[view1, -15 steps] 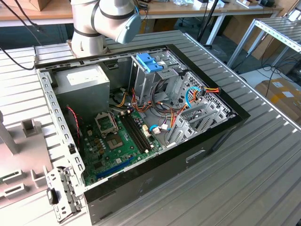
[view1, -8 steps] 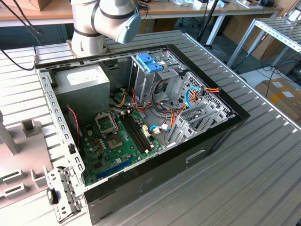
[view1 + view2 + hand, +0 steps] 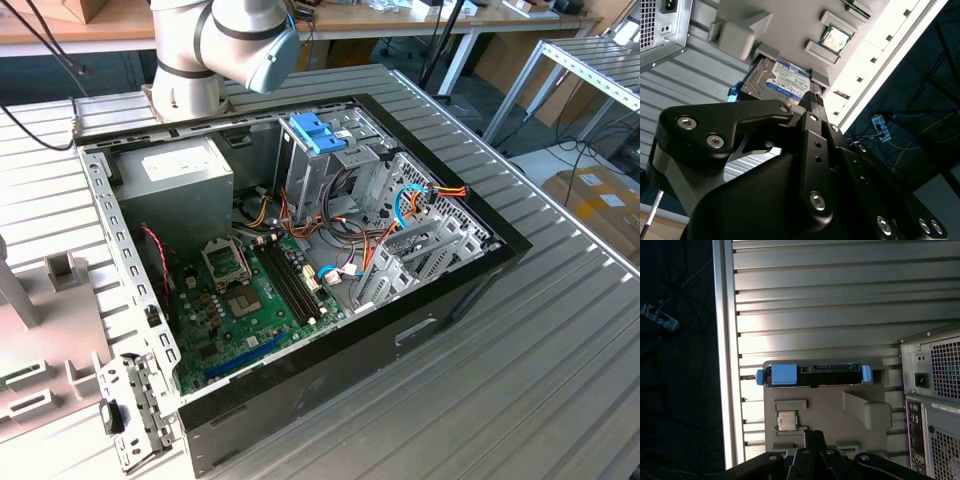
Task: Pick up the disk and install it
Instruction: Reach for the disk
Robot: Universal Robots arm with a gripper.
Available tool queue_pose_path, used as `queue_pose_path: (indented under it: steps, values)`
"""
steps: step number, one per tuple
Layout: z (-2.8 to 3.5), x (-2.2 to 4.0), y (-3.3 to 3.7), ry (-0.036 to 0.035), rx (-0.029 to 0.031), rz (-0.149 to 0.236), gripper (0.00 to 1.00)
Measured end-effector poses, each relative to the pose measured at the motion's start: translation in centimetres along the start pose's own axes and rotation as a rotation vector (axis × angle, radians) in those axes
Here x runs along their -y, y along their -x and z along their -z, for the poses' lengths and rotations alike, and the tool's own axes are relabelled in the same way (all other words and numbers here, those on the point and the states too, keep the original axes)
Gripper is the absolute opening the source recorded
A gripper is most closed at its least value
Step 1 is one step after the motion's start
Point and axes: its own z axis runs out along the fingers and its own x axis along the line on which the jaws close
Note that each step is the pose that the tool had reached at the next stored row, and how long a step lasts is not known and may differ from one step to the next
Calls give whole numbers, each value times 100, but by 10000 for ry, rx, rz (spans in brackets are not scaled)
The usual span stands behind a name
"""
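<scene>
The disk, a dark grey drive with a blue-and-white label, lies in a grey holder block on the ribbed table. In the first wrist view the disk is seen edge-on, with its light blue carrier frame showing at both ends. My gripper hangs above the holder near one end of the disk, apart from it, with its black fingers pressed together and nothing between them. The first wrist view has the gripper over the holder block, short of the disk.
A processor chip sits in a pocket of the holder beside the disk. The computer case's rear panel stands close by. The exterior view has the open computer case on the ribbed table, its metal drive cage topped by a blue-latched bracket.
</scene>
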Motion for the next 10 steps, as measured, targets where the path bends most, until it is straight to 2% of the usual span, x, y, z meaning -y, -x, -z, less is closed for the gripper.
queue_pose_path:
  steps: [10]
  values:
    - [-28,-7,100,-17,2,-1,11]
